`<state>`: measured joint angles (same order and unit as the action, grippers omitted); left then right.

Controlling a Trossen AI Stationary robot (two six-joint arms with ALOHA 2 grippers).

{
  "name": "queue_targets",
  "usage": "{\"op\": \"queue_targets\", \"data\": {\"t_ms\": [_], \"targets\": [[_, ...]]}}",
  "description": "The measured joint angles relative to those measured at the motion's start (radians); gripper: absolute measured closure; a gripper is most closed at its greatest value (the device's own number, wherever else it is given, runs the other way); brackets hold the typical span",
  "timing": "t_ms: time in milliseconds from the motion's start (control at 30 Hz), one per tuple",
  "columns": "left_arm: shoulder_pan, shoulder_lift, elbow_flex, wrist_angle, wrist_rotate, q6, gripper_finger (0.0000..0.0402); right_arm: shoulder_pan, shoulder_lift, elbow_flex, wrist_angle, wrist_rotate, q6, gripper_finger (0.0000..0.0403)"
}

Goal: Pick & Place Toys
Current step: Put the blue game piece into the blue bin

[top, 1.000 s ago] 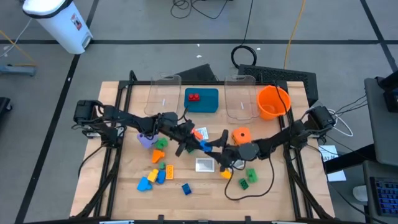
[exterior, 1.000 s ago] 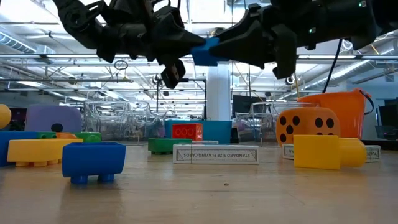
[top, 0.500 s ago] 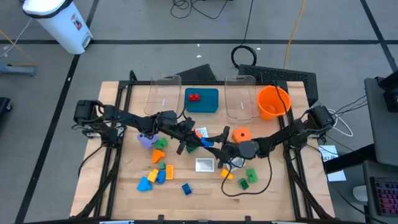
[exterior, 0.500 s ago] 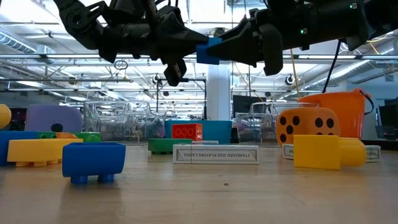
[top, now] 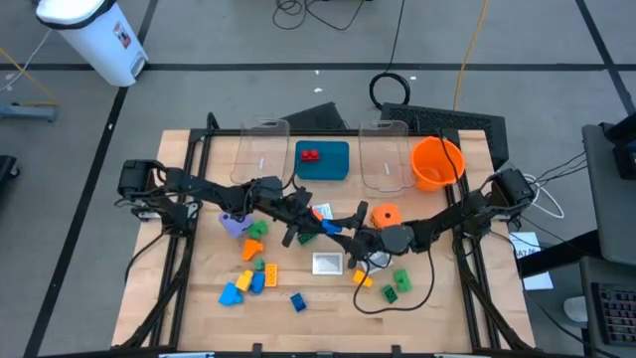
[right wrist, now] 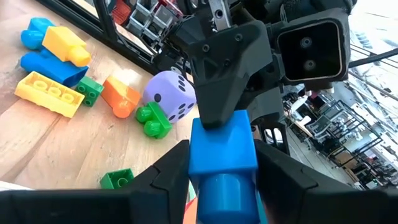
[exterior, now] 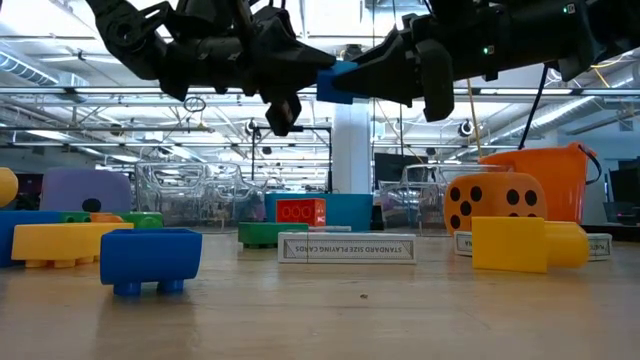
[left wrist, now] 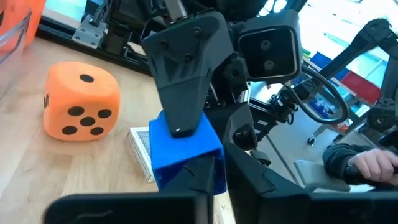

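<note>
A blue brick hangs high above the table's middle, between my two grippers, which meet tip to tip. My left gripper reaches in from the table's left and is nearly shut at the brick, not holding it. My right gripper comes from the right and is shut on the same brick. Other toys lie on the table below: an orange die, a purple die, a white card box and loose bricks. My left gripper is at the blue brick's left end with its two fingers nearly shut, reaching level from the table's left. The brick is lifted clear of the table. My right gripper pinches the brick's right end between its two fingers, level from the table's right. One left finger shows on the brick's far end.
At the far edge stand two clear bins, a teal tray with a red brick, and an orange bowl. Green bricks lie near right, and yellow and blue bricks near left.
My right gripper has turned a little and risen slightly at the blue brick. The brick stays in the air between both grippers, over the table's middle.
</note>
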<state>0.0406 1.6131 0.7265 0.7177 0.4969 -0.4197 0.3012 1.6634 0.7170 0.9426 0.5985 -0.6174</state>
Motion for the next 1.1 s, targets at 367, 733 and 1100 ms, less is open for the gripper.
{"op": "queue_targets", "data": {"t_ms": [367,733,1100], "targets": [[-0.002,0.000,0.001,0.002,0.015,0.051,0.0231,0.000,0.000,-0.002,0.006,0.012,0.001,0.0264],[0.053,-0.001,0.002,-0.029,0.089,0.030,0.0171,0.011,-0.012,-0.002,0.011,0.094,-0.049,0.0264],[0.074,-0.094,-0.002,-0.264,-0.007,0.209,0.0190,0.012,-0.028,-0.002,-0.004,0.171,-0.055,0.0264]]}}
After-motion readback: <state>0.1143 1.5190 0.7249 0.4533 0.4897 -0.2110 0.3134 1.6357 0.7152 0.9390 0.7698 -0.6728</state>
